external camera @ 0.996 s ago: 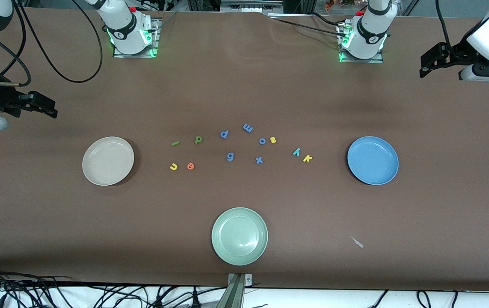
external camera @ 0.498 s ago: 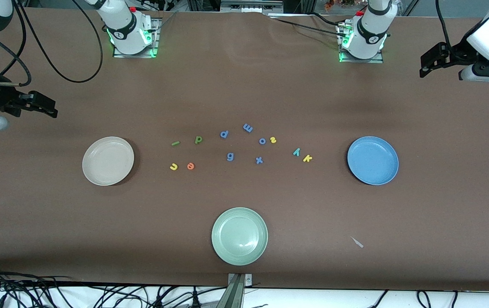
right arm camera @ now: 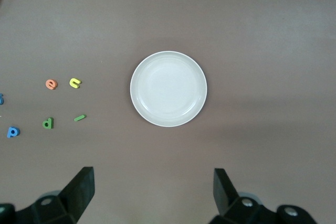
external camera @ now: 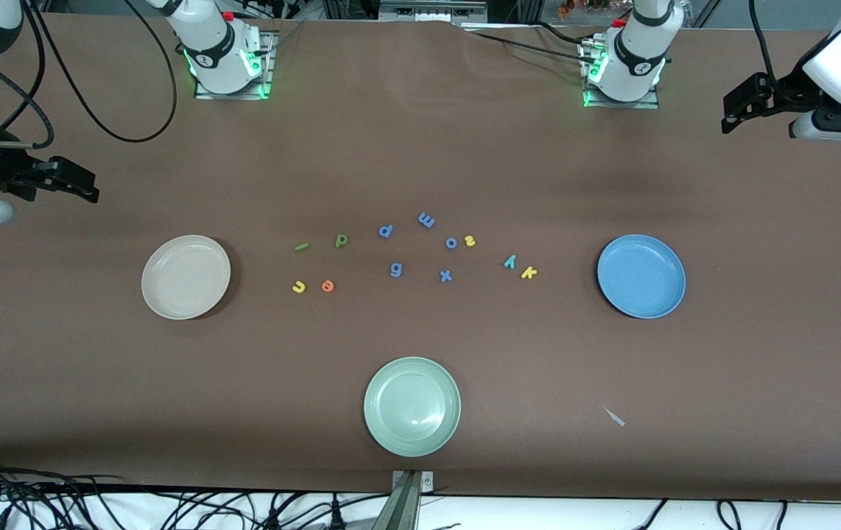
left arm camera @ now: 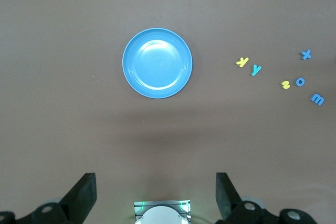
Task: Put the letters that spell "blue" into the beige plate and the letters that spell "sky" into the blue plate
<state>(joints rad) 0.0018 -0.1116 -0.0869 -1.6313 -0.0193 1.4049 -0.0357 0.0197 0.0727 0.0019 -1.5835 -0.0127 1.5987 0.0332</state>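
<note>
The beige plate [external camera: 185,277] [right arm camera: 168,88] lies toward the right arm's end, the blue plate [external camera: 641,276] [left arm camera: 157,62] toward the left arm's end. Between them on the table lie the green l [external camera: 302,246], dark green b [external camera: 341,240], yellow u [external camera: 299,287] and orange e [external camera: 328,285] beside the beige plate. The yellow s [external camera: 470,241], teal y [external camera: 510,261] and yellow k [external camera: 529,272] lie toward the blue plate. My right gripper [external camera: 88,189] [right arm camera: 152,190] hangs open and empty over its end of the table. My left gripper [external camera: 730,118] [left arm camera: 156,192] hangs open and empty over its end.
Several all-blue letters lie mid-table among the others: p [external camera: 386,230], m [external camera: 426,219], o [external camera: 451,242], g [external camera: 396,269], x [external camera: 445,275]. A pale green plate [external camera: 412,406] sits nearer the front camera. A small pale scrap [external camera: 615,417] lies beside it toward the left arm's end.
</note>
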